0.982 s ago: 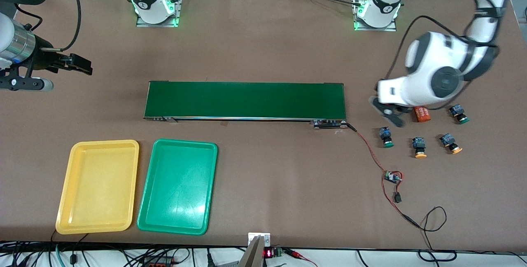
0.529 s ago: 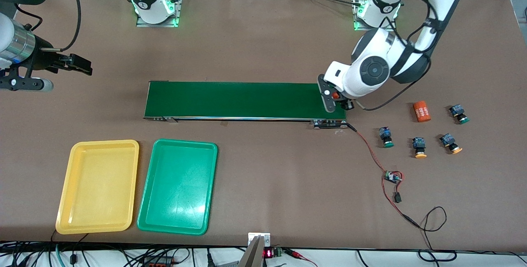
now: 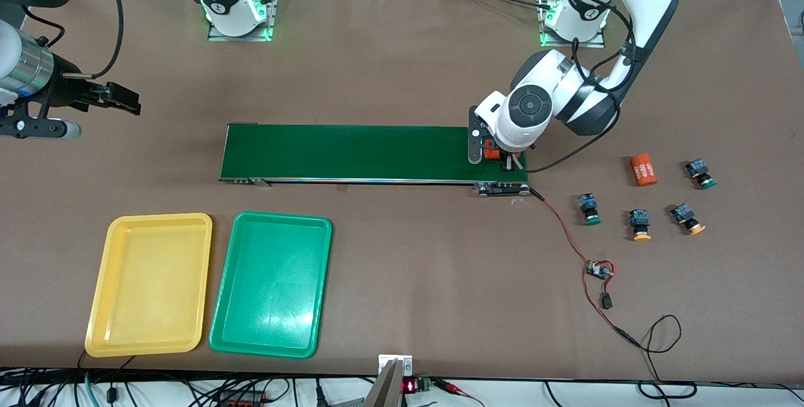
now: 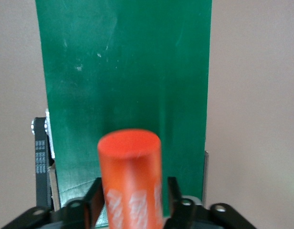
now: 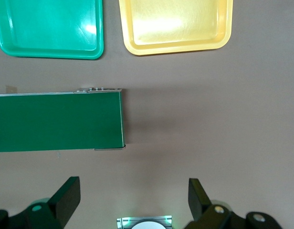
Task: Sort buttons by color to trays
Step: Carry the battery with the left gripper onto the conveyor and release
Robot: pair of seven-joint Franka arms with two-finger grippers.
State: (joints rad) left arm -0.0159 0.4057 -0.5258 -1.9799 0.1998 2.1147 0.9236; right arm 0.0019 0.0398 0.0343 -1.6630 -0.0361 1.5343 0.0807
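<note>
Left gripper (image 3: 492, 154) over belt (image 3: 352, 152) at left arm's end, fingers (image 4: 92, 198) either side of orange cylinder (image 4: 131, 179); contact unclear, cannot tell grip. Second cylinder (image 3: 643, 169) on surface near buttons. Green button (image 3: 589, 209), orange button (image 3: 640, 225), another orange (image 3: 688, 218), another green (image 3: 700, 174) all on surface, left arm's end. Yellow tray (image 3: 151, 284), green tray (image 3: 272, 284) side by side, at belt's 7 o'clock. Right gripper (image 5: 132, 198) waits, spread wide, over bare surface.
</note>
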